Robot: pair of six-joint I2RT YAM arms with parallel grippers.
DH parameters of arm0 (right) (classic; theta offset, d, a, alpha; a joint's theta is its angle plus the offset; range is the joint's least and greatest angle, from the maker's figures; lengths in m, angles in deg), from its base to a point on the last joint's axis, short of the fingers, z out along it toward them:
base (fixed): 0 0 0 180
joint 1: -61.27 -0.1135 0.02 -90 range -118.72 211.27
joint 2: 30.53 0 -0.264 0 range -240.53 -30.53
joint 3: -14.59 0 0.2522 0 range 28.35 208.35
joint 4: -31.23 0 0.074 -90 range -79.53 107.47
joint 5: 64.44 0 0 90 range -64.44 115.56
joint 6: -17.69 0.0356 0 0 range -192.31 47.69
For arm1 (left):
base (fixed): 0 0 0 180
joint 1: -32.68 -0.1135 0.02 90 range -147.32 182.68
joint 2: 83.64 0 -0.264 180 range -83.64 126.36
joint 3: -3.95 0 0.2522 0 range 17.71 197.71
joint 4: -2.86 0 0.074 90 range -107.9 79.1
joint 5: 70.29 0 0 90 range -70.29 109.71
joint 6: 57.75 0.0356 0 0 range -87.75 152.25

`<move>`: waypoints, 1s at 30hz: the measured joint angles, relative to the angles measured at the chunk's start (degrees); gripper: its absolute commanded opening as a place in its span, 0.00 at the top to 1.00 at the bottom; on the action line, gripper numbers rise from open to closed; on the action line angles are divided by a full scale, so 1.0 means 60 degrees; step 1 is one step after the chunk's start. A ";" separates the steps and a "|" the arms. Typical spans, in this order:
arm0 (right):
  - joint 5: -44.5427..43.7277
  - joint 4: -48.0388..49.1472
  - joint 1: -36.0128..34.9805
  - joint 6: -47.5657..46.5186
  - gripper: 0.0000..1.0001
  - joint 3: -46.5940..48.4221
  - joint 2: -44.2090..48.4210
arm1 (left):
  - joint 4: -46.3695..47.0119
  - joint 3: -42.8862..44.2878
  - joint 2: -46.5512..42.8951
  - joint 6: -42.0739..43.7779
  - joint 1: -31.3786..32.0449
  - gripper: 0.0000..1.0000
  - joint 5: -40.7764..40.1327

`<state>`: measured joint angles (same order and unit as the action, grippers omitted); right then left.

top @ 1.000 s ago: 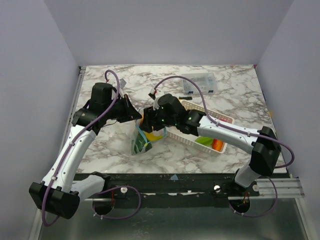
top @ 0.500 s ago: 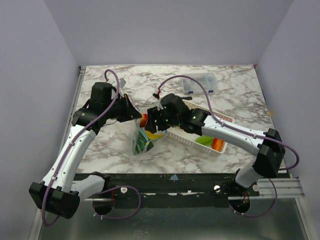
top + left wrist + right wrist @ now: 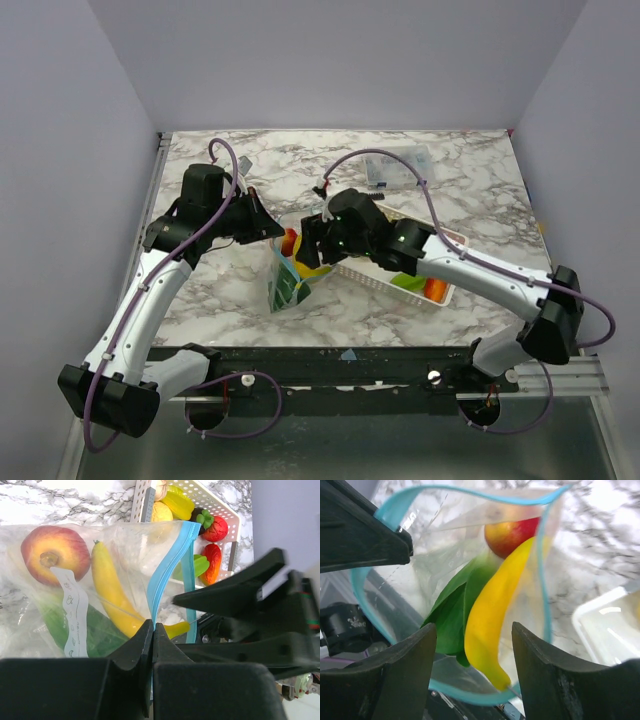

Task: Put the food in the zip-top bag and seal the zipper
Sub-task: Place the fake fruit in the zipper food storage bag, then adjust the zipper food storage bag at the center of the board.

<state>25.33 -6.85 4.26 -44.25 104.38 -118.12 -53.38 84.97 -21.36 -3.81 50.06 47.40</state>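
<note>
Zip-top bag (image 3: pixel 286 285) stands just left of the white basket (image 3: pixel 142 500), its zipper (image 3: pixel 167 565) pinched between the pressed-together fingers of the left gripper (image 3: pixel 152 630). The right gripper (image 3: pixel 472 640) hovers spread over the open mouth, seemingly touching nothing. Inside lie a banana (image 3: pixel 492 605), a red-yellow fruit (image 3: pixel 50 555) and something green (image 3: pixel 452 615), its shape blurred.

The marble table (image 3: pixel 205 300) bears a white basket (image 3: pixel 352 272), a clear box (image 3: pixel 395 172) and the zip-top bag (image 3: pixel 285 287).
</note>
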 measured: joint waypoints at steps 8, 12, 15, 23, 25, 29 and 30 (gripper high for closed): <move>-0.1749 -0.0750 0.0146 0.0390 0.36 -0.0357 0.2025 | 0.0000 0.0000 0.0004 0.0000 0.0000 1.00 0.0007; -0.1854 -0.0678 0.0284 0.0539 0.41 -0.1013 0.2379 | 0.0000 0.0004 0.0015 0.0000 0.0000 1.00 0.0018; -0.1803 -0.0597 0.0288 0.0579 0.48 -0.1220 0.2000 | -0.0004 0.0004 0.0025 0.0000 0.0000 1.00 0.0047; -0.1366 -0.0477 0.0288 0.0310 1.00 -0.0441 0.0095 | -0.0029 0.0007 0.0022 0.0033 0.0000 1.00 0.0029; -0.1096 -0.0659 0.0248 0.0284 1.00 0.0346 -0.0244 | -0.0178 0.0102 0.0022 0.0124 -0.0004 1.00 -0.0087; -0.0976 -0.1373 -0.0087 0.0335 1.00 0.2222 -0.0331 | -0.0619 0.0692 -0.0204 0.0386 -0.0022 1.00 -0.0951; -0.0958 -0.1530 -0.0204 0.0364 1.00 0.2681 -0.0331 | -0.0634 0.0809 -0.0390 0.0430 -0.0025 1.00 -0.1260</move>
<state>19.58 -16.03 3.04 -42.07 120.47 -120.11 -57.19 89.82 -23.70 -1.23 49.91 39.83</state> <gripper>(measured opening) 0.006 0.011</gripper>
